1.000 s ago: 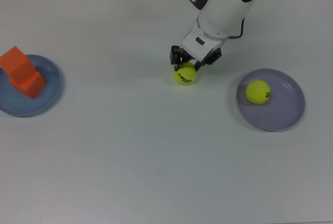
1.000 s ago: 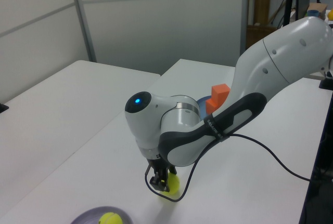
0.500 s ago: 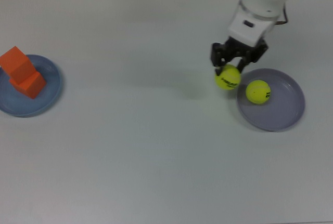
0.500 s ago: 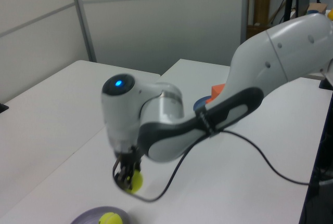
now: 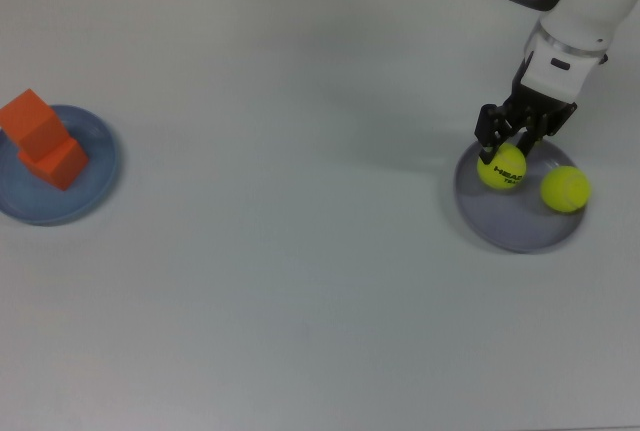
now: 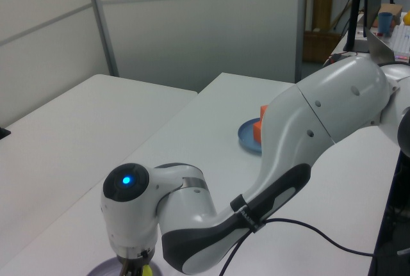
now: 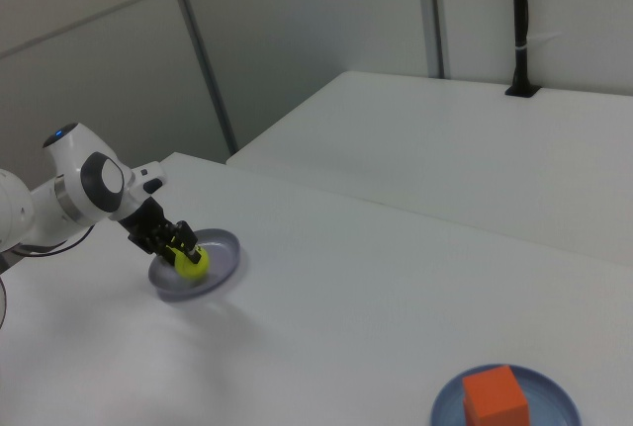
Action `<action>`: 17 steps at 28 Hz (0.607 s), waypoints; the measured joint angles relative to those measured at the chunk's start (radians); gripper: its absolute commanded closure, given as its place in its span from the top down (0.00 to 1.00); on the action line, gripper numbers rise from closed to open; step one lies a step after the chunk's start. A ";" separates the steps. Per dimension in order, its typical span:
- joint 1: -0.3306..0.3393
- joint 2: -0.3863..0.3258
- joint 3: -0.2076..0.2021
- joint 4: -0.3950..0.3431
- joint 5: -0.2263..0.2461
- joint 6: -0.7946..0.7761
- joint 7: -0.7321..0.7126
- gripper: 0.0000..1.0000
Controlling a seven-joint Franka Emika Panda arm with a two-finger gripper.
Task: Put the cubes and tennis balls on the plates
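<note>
Tabletop [image 5: 280,281], white. Blue plate [image 5: 95,186] at the top view's left carries both orange cubes [image 5: 45,141], one leaning on the other. Lavender plate [image 5: 520,231] at the top view's right. Pincer [image 5: 515,141] clenched on a tennis ball [image 5: 501,168], which sits directly beneath the fingers, over the plate's upper-left portion in the top view. Second tennis ball [image 5: 566,189] lies just beside it, on the plate's right rim in the top view. Judgement: only the release is left; the loose ball near the rim may roll off.
</note>
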 measured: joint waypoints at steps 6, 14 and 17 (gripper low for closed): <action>0.002 0.005 -0.004 0.001 -0.002 0.000 0.005 1.00; -0.002 0.001 -0.006 0.019 -0.001 0.000 0.012 1.00; -0.009 -0.020 -0.008 0.037 0.021 -0.014 0.015 1.00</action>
